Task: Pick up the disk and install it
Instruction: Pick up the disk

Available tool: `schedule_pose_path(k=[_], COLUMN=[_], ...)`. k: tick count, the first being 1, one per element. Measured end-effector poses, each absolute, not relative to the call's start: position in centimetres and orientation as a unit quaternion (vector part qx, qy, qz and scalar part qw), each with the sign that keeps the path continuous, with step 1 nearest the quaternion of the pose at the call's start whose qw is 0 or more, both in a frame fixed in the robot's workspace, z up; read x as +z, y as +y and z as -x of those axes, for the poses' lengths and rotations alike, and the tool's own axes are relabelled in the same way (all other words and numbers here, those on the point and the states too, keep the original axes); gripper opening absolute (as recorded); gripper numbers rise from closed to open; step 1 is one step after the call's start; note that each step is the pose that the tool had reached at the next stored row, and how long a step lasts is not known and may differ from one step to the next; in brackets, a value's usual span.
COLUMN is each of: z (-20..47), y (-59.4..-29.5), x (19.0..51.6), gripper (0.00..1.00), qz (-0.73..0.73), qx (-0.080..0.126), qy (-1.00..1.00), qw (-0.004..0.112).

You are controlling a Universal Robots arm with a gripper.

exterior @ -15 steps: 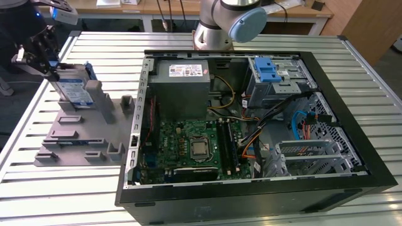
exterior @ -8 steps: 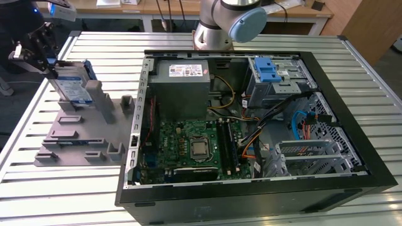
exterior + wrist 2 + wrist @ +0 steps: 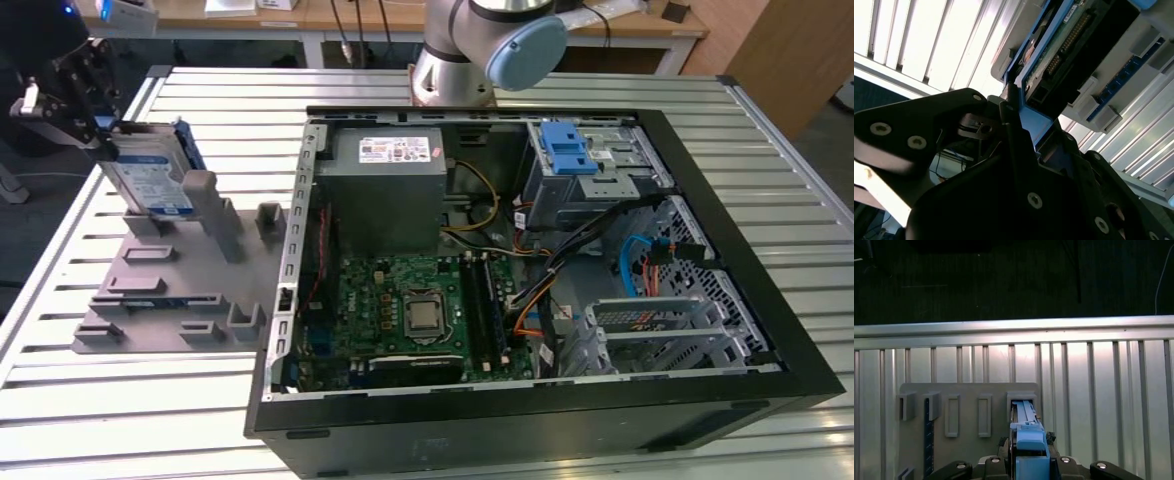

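Observation:
The disk point(image 3: 150, 178), silver with a white-and-blue label and blue side rails, stands on edge at the far end of the grey holder plate point(image 3: 174, 285), at the exterior view's left. My black gripper point(image 3: 110, 135) is shut on its upper end. The first wrist view shows the disk's blue rail point(image 3: 1027, 432) between the fingers point(image 3: 994, 462), its lower end at a grey slot point(image 3: 1021, 401) of the holder. In the second wrist view the disk's green circuit board point(image 3: 1064, 42) and blue rail run out from the gripper point(image 3: 1016, 112). I cannot tell whether the disk still rests in the slot.
The open black computer case point(image 3: 747, 300) lies to the exterior view's right of the holder, with a grey power supply box point(image 3: 387, 190), a motherboard point(image 3: 414, 310) and a silver drive cage with a blue latch point(image 3: 571, 155). The arm's base point(image 3: 461, 60) stands behind the case. All rests on a slatted metal table point(image 3: 134, 400).

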State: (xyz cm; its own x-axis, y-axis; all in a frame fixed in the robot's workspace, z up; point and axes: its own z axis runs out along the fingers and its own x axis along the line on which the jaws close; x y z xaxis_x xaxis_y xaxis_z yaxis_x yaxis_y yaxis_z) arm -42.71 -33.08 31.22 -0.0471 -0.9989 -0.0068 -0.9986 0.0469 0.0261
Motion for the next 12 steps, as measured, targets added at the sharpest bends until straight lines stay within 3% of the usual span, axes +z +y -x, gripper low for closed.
schedule_pose_path(k=[12], z=[42.71], y=[-33.08], x=[31.62], gripper=[0.36], qz=[-0.69], qx=[-0.012], qy=[-0.723], qw=[0.007])
